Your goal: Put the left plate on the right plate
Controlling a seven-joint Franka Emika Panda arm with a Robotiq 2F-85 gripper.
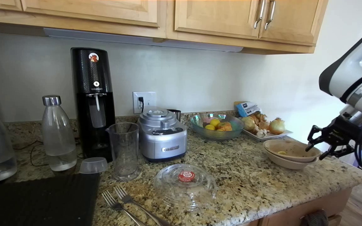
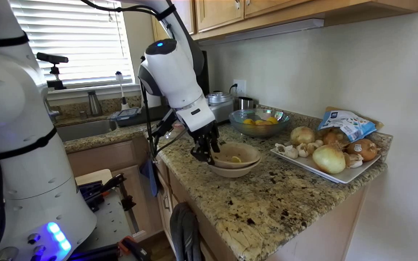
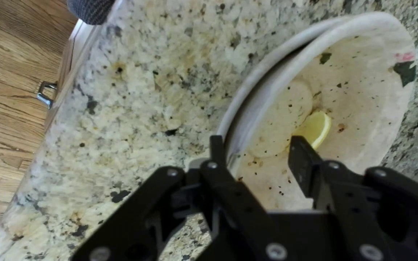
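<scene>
Nearest: my gripper (image 3: 256, 150), jaws apart, the upper rim between them, nothing clamped. Wrist view, left to right: outer finger (image 3: 217, 150) at the stacked rims; right plate (image 3: 249, 88), underneath; inner finger (image 3: 301, 163) over the hollow; lemon wedge (image 3: 318, 128); left plate (image 3: 333, 98) holding it, resting off-centre in the right. My reading: approach done, grip to do. I should centre both fingers astride the rim, then close them on it, dragging neither plate.

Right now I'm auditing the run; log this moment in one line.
left plate: stacked on right plate | tool: open, astride left plate's rim | yellow wedge: inside left plate
</scene>
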